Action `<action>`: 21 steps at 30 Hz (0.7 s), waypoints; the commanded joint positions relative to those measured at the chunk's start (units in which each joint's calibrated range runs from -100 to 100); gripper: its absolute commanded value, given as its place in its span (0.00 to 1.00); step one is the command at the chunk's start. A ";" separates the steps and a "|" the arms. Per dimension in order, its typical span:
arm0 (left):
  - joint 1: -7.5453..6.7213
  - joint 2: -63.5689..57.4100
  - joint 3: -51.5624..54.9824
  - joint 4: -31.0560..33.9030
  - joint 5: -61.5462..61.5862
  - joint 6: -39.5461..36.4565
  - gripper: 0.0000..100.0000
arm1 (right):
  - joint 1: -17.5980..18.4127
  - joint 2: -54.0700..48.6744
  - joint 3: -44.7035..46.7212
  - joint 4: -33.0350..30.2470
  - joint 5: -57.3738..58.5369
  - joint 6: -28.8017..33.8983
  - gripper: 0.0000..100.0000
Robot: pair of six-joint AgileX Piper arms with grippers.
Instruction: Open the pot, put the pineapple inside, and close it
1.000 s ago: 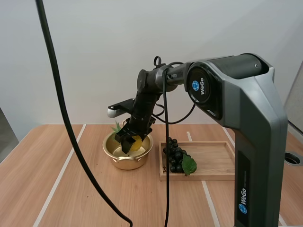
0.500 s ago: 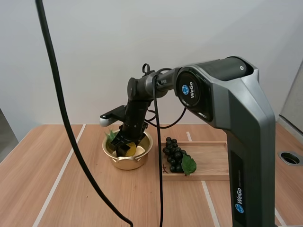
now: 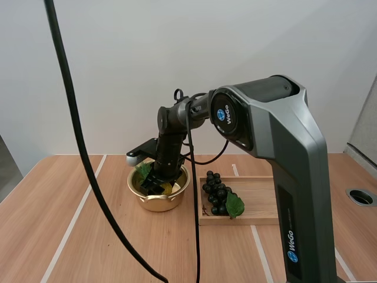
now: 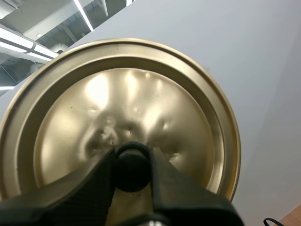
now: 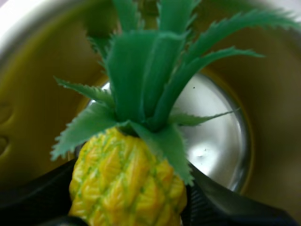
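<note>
pot: 1, gold-coloured
lid: 1, same gold colour
knob on the lid: 1, black
pineapple: 1, yellow with one green leaf crown
grapes: 1 bunch, dark; single berries too small to count
leaf on the bunch: 1, green
tray: 1, wooden
table: 1
grippers: 2, left gripper and right gripper

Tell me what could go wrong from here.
1. The right gripper holds the pineapple inside the pot; withdrawing, its fingers might catch the leaves and drag it back out.
2. The leaves are long; if they end up above the rim, the lid, pinched by its knob in the left gripper, may not seat.
</note>
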 commanded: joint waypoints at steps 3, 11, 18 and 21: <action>0.08 -0.45 -0.39 -1.10 -0.47 -0.32 0.00 | 0.24 -0.37 0.19 -0.76 -4.32 -0.41 0.38; 0.08 -0.45 -0.39 -1.10 1.20 -0.23 0.00 | 0.24 -0.37 0.19 -0.87 -5.86 1.28 1.00; 0.08 -0.45 -0.39 -0.87 1.39 -0.23 0.00 | 0.24 -1.85 -1.74 -0.87 -3.85 1.40 1.00; 0.08 -0.45 -0.39 -0.76 1.56 -0.23 0.00 | 0.24 -3.78 -3.46 -1.19 -1.34 1.50 1.00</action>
